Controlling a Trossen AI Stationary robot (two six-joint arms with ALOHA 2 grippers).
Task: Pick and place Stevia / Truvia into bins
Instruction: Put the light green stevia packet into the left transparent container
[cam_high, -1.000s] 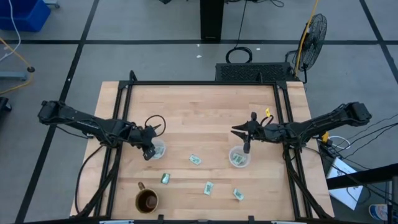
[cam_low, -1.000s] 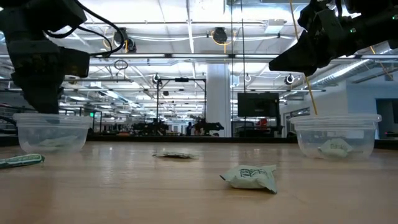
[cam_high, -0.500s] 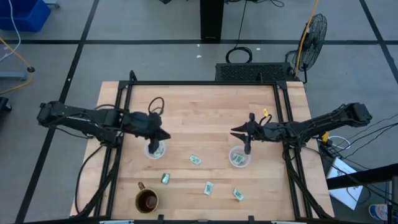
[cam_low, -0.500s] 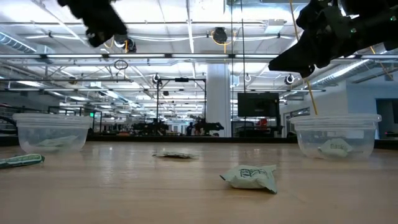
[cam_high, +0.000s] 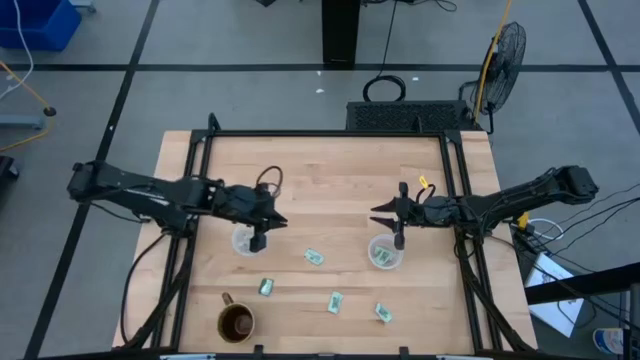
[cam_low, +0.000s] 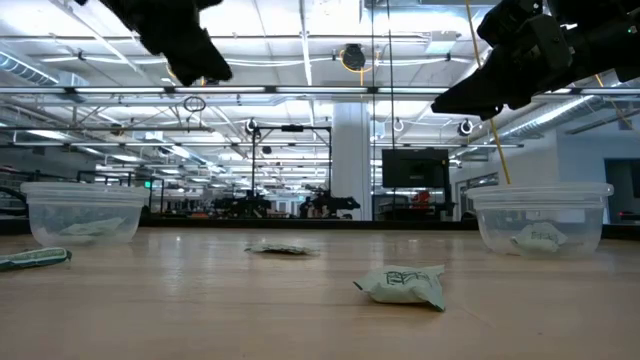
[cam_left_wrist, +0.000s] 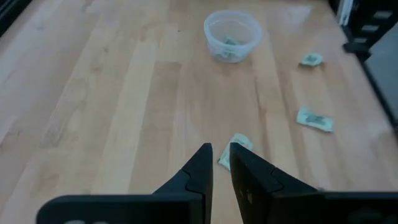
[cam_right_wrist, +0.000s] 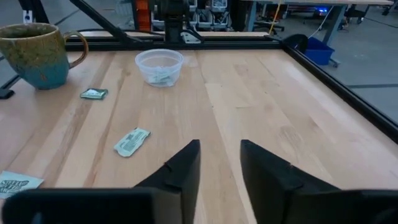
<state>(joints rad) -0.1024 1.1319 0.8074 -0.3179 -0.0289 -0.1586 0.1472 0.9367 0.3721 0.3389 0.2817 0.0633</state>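
Note:
Several green-and-white Stevia packets lie flat on the wooden table: one (cam_high: 314, 257) in the middle, others (cam_high: 266, 287) (cam_high: 334, 301) (cam_high: 383, 313) nearer the front edge. The left bin (cam_high: 243, 240) and the right bin (cam_high: 384, 254) each hold a packet (cam_low: 541, 238). My left gripper (cam_left_wrist: 221, 163) hangs high beside the left bin, on its right, fingers a narrow gap apart with nothing between them; the middle packet (cam_left_wrist: 231, 149) shows on the table beyond them. My right gripper (cam_right_wrist: 220, 163) is open and holds nothing, raised just beyond the right bin's far side.
A brown mug (cam_high: 236, 323) stands near the front left edge. A black frame (cam_high: 330, 134) runs along the table's far side and down both flanks. Bare wood lies between the two bins and toward the far edge.
My left gripper has risen out of the left bin, gone up and toward the table's right, and now hangs clear above the table. A packet lies in the left bin. My right gripper has kept its place.

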